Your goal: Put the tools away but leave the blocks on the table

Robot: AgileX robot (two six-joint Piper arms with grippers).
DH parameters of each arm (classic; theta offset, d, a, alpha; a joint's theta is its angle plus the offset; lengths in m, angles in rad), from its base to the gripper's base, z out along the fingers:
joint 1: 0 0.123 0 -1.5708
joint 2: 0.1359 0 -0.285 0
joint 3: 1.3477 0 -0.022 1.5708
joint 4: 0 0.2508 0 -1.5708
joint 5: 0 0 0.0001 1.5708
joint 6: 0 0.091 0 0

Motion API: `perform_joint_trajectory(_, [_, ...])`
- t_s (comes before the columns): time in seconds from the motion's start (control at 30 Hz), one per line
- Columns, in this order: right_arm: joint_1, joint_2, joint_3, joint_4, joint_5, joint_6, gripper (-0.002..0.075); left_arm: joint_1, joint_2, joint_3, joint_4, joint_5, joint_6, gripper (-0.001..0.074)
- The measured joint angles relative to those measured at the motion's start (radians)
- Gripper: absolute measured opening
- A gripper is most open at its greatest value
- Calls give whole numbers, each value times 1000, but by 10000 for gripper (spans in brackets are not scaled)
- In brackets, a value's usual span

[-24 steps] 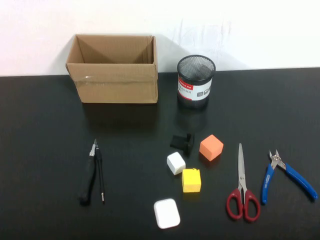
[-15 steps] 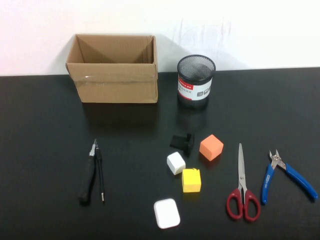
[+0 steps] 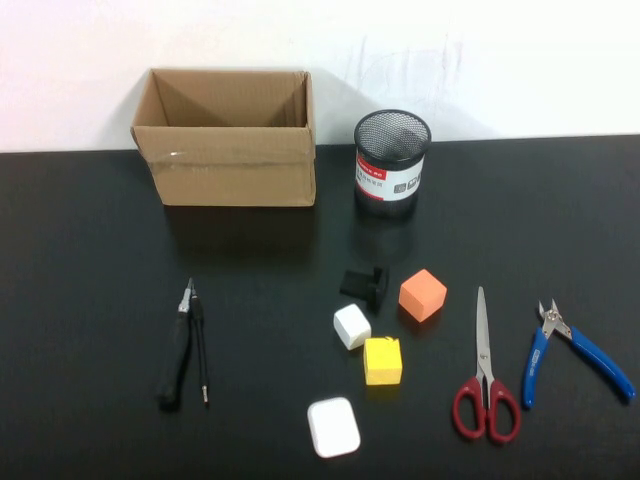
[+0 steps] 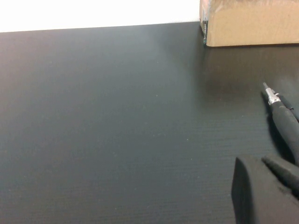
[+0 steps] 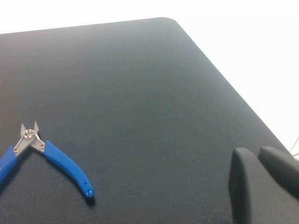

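Note:
On the black table (image 3: pixel 90 250), the black-handled craft knife and the thin driver (image 3: pixel 201 352) lie side by side at front left. The red-handled scissors (image 3: pixel 484 375) and blue-handled cutters (image 3: pixel 565 350) lie at front right. The orange block (image 3: pixel 422 294), yellow block (image 3: pixel 382 361) and white block (image 3: pixel 351 326) sit in the middle. Neither arm shows in the high view. My left gripper (image 4: pixel 254 161) is shut and empty, high above the table. My right gripper (image 5: pixel 253 151) is shut and empty, apart from the cutters (image 5: pixel 56 161).
An open cardboard box (image 3: pixel 228 140) and a black mesh cup (image 3: pixel 391 163) stand at the back. A small black clip piece (image 3: pixel 364 285) lies by the orange block. A white rounded case (image 3: pixel 333 427) lies at the front. The table's far right corner (image 5: pixel 163 21) shows in the right wrist view.

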Motion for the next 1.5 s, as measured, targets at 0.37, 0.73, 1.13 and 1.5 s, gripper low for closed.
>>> perform_joint_trajectory(0.37, [0, 0, 0, 0, 0, 0, -8, 0, 0, 0, 0, 0, 0, -4])
perform_joint_trajectory(0.73, [0, 0, 0, 0, 0, 0, -8, 0, 0, 0, 0, 0, 0, -4])
perform_joint_trajectory(1.13, [0, 0, 0, 0, 0, 0, -8, 0, 0, 0, 0, 0, 0, -4])
perform_joint_trajectory(1.5, [0, 0, 0, 0, -26, 0, -8, 0, 0, 0, 0, 0, 0, -4])
